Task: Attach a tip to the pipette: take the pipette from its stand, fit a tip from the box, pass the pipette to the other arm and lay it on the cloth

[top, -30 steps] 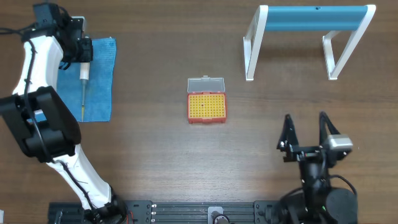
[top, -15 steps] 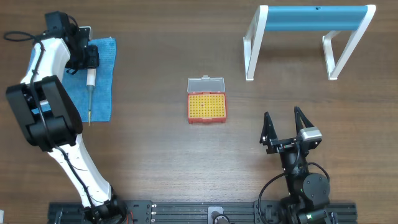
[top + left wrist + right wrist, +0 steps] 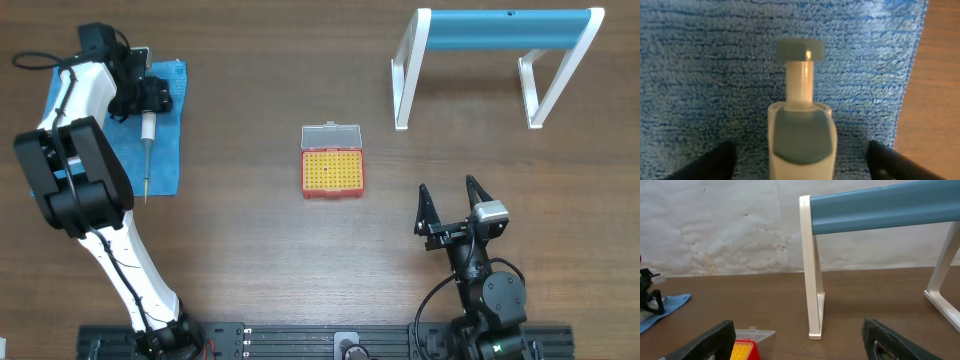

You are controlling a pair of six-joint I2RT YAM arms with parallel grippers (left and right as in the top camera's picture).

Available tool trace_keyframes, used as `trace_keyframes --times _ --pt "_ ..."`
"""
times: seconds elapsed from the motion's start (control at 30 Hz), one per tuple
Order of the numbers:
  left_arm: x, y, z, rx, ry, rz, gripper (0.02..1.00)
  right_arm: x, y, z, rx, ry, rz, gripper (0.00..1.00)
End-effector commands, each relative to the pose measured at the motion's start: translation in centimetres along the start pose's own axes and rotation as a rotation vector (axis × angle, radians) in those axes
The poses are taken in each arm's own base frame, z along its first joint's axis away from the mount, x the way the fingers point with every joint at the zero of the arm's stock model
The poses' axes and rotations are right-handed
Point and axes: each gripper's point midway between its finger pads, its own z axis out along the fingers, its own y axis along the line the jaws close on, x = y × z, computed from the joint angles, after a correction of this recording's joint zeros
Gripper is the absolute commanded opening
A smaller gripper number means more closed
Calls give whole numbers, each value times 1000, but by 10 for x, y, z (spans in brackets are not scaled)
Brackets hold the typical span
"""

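The pipette [image 3: 147, 135] lies on the blue cloth [image 3: 170, 150] at the far left of the worktop [image 3: 240, 260]. Its grey plunger button points toward the far edge, and its slim yellowish tip [image 3: 146, 180] points back toward the arm bases. The fine end of the tip reaches about as far as the cloth's near edge.

The left end effector [image 3: 148, 100] is low over the plunger end of the pipette. In the left wrist view its two dark fingers [image 3: 710, 162] are spread wide. The white and grey pipette body [image 3: 801, 140] sits between them, with clear gaps of terry cloth [image 3: 700, 75] on both sides, so nothing is gripped. A strip of bare wooden worktop shows just beyond one edge of the cloth.

The right end effector [image 3: 445, 188] is at the right of the worktop, close to its own base and well apart from the cloth. Its fingers are splayed wide and hold nothing.

The tip box [image 3: 333, 172] stands near the middle of the worktop, between the two arms. Its clear lid [image 3: 331, 134] is folded open toward the far side, and the orange rack of tips is exposed.

The pipette stand [image 3: 500, 30], a blue bar on white legs, stands at the far right of the worktop. The right wrist view faces it, with one white leg [image 3: 812, 270] upright near the middle and a corner of the tip box [image 3: 742, 350] low beside it.
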Motion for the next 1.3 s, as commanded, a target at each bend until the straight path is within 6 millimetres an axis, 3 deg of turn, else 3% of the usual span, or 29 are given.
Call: trace_keyframes --times 0.03,0.13,0.2,0.3,0.37,0.47,0.57,0.6,0.67,0.77,0.8,0.9,1.07,1.17,1.3 --pt "-8 1 -8 4 1 -9 998 2 3 0 -13 4 -8 833" --pt "-32 1 -39 -4 -38 -2 996 5 2 0 -11 16 -9 836" --pt "-62 -1 -86 -17 -109 10 998 14 1 0 -7 55 -10 836" --pt "-93 -9 -145 -33 -210 42 998 35 -2 -2 3 141 -14 836" --pt "-119 -24 -216 -53 -347 85 1000 35 -2 -2 4 142 -14 836" --pt "-130 -51 -315 -72 -539 136 998 35 -2 -2 4 142 -14 838" --pt "-104 -66 -398 -133 -661 151 998 35 -2 -2 4 142 -14 836" --pt "-86 -65 -430 -171 -704 143 998 35 -2 -2 4 142 -14 836" --pt "-45 -59 -474 -238 -754 112 998 35 -2 -2 4 142 -14 838" --pt "6 -58 -508 -270 -819 88 998 35 -2 -2 4 142 -14 836" --pt "40 -65 -520 -279 -867 91 998 35 -2 -2 4 142 -14 833" --pt "101 -84 -515 -260 -908 119 998 35 -2 -2 4 142 -14 838" --pt "194 -96 -476 -237 -863 134 998 35 -2 -2 4 142 -14 836" --pt "258 -100 -445 -218 -729 127 998 35 -2 -2 4 142 -14 836" --pt "313 -93 -417 -246 -531 102 998 35 -2 -2 4 142 -14 836"
